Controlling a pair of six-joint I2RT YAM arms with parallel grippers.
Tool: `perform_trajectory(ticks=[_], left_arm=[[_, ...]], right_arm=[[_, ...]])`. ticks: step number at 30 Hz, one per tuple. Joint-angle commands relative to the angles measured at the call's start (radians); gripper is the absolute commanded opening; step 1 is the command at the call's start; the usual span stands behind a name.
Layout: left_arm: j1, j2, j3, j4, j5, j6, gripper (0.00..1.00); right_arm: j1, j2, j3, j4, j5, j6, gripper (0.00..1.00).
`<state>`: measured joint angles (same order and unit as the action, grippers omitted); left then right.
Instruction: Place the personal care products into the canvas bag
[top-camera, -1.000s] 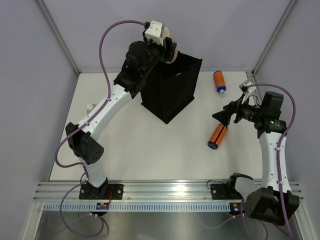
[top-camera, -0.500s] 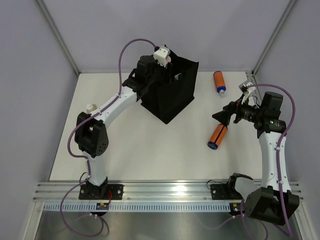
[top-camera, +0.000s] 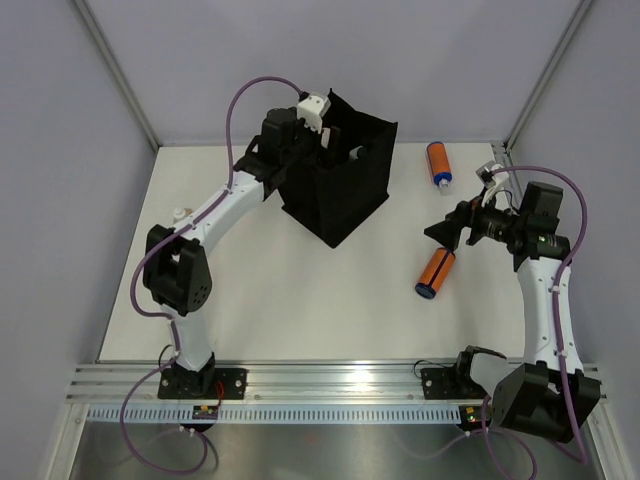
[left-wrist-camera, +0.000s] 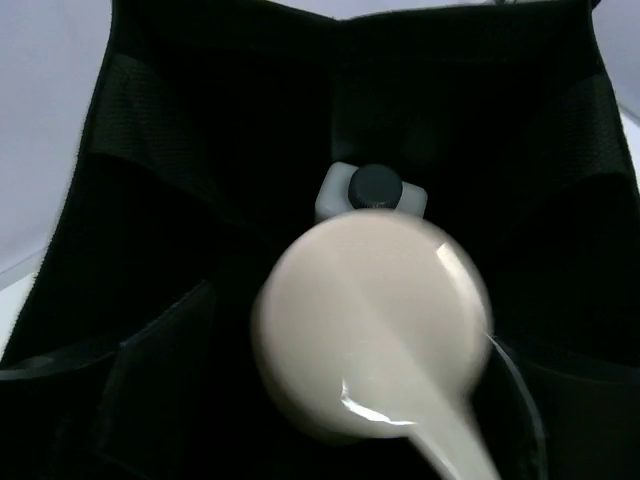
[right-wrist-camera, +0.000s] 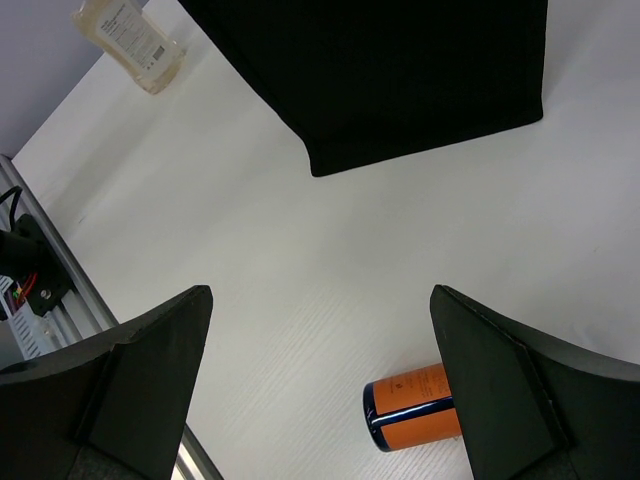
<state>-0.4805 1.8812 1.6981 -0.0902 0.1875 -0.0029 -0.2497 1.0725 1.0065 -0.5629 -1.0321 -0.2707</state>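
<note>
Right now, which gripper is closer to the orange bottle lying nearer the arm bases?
Right. The right gripper hangs open just past the orange bottle; the left gripper is far off, at the canvas bag's mouth.

The top camera looks down over everything. The left wrist camera looks closely into the canvas bag; the right wrist camera sees it beyond its fingers.

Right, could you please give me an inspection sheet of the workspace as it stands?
Surface: white table, bare patches clean.
Job's things: black bag upright; far orange bottle, near orange bottle and pale bottle outside it; cream-topped bottle over its opening; small white bottle inside.
Clutter: nothing seen.
Grippers: left gripper at the bag's mouth, fingers hidden; right gripper open, empty.
Cables: purple cables loop off both arms.
Surroundings: grey walls, metal rail.
</note>
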Motion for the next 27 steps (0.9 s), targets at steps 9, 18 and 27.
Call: perform_trajectory(ticks=[9,18,27], left_arm=[[0.006,-0.111,0.081,-0.006,0.036,-0.026,0.99],[0.008,-0.404,0.019,-0.166,-0.025,-0.032,0.99],[0.008,-0.990,-0.569,-0.181,-0.051,-0.069,0.99]], right_arm=[[-0.006,0.021,0.000,-0.035,-0.011,-0.114,0.99],[-0.005,0.064,0.069,-0.821,-0.004,-1.578,0.99],[0.029,0.283,0.186,-0.932,0.440,-1.984,0.99]])
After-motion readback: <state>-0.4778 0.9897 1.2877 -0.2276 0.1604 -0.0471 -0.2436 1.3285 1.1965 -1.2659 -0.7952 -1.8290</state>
